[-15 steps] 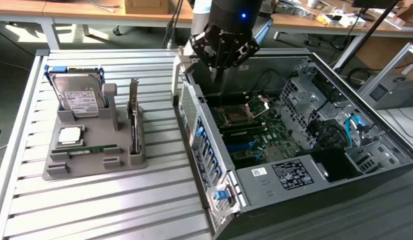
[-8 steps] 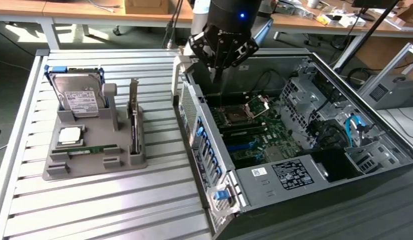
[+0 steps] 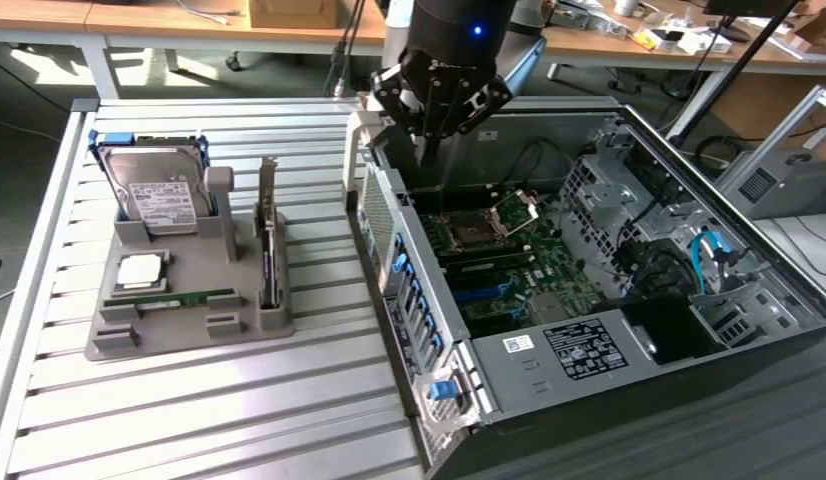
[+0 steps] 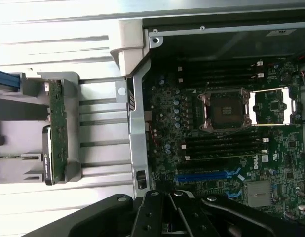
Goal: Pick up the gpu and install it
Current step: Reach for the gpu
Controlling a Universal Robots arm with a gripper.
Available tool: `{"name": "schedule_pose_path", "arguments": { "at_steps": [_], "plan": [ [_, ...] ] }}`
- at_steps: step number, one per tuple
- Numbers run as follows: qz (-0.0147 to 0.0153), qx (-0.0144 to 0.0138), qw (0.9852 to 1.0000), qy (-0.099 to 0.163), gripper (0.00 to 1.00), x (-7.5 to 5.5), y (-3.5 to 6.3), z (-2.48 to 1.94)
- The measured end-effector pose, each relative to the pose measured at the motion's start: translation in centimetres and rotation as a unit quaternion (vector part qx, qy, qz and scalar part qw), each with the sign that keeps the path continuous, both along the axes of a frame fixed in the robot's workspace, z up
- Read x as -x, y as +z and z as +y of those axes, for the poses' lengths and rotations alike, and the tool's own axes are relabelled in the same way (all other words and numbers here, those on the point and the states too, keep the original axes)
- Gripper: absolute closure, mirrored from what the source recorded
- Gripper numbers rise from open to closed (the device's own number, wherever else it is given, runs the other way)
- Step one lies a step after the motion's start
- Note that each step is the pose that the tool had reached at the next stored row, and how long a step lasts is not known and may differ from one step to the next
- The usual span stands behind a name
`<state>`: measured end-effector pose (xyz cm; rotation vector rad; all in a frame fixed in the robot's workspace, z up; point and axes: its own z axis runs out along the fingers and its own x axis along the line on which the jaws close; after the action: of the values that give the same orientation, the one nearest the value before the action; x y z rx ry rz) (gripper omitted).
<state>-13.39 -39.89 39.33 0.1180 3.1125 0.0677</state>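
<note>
The gpu (image 3: 268, 238) stands on edge in a slot of the grey holder (image 3: 186, 335), on the side nearest the computer case, with its silvery bracket pointing up. From the wrist it appears edge-on as a narrow green card (image 4: 57, 129). My gripper (image 3: 433, 128) hangs above the rear corner of the open case (image 3: 427, 330), to the exterior view's right of the gpu and apart from it. Its fingers (image 4: 151, 207) meet, shut on nothing. On the motherboard (image 4: 271, 106) a blue card slot (image 4: 207, 175) lies bare.
The holder also carries a silver hard drive (image 3: 154, 195), a processor chip (image 3: 140, 270) and a green memory stick (image 3: 173, 298). It sits on a slatted metal table (image 3: 226, 420). The case wall (image 3: 402, 290) rises between holder and motherboard. Cables and drive cages (image 3: 680, 250) crowd the case's far side.
</note>
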Motion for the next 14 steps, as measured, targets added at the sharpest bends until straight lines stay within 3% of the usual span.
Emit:
{"name": "schedule_pose_path", "arguments": {
  "at_steps": [14],
  "plan": [
    [0.0, 0.0, 1.0, 0.0, 0.9, 1.1, 0.0, 0.0]
  ]
}}
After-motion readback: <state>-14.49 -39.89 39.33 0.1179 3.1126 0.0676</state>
